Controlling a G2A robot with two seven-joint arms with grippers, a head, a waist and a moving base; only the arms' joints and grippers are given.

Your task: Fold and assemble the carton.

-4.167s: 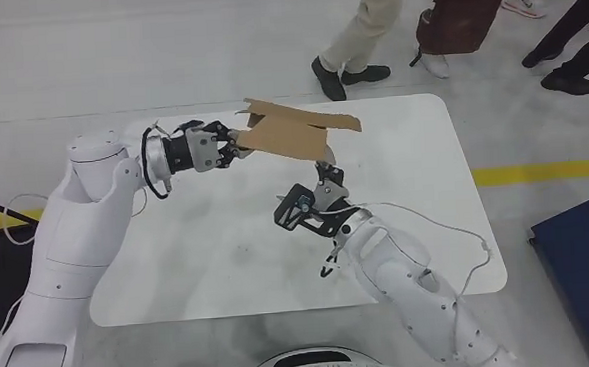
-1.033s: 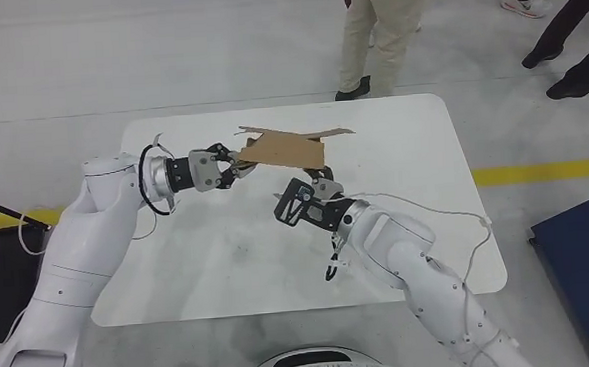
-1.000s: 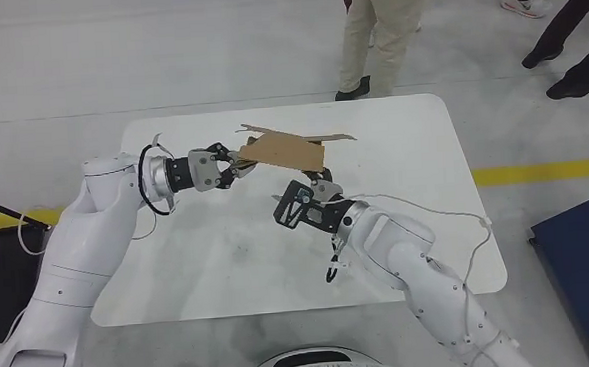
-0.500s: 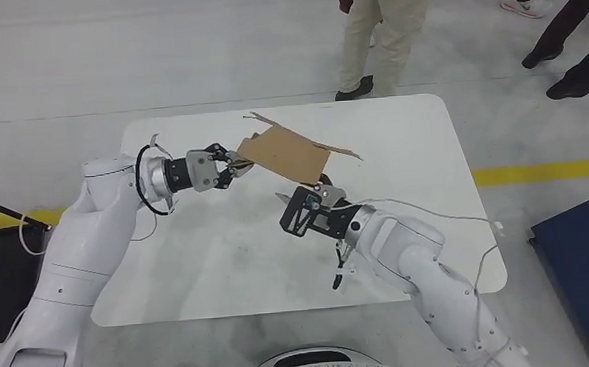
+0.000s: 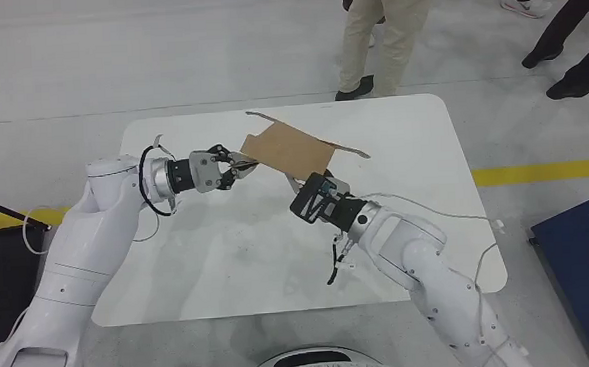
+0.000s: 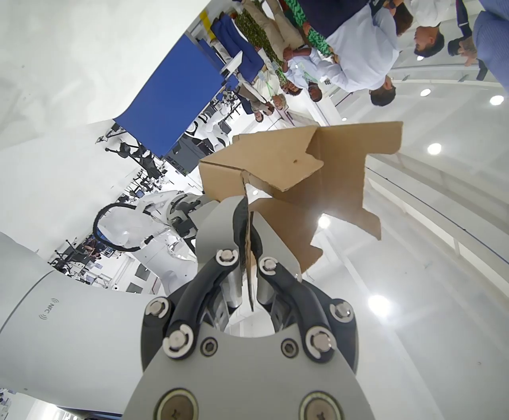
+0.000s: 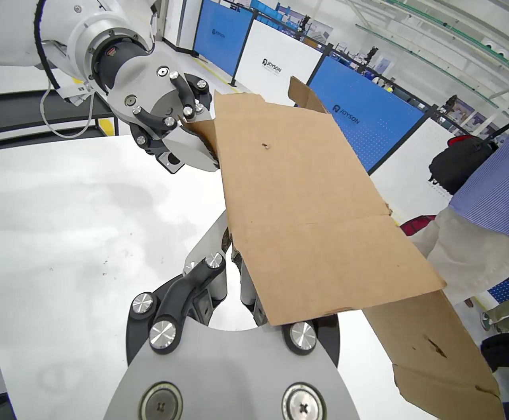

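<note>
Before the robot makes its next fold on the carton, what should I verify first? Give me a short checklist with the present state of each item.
1. Left tool grips the carton: ok, shut on one edge.
2. Right tool grips it: ok, shut on the near edge.
3. Carton clear of the table: ok, held above it between the two tools.
4. Carton opened into a box shape: ok, walls at angles around a hollow, flaps unfolded.
5. Grips firm enough for folding: cannot tell.
</note>
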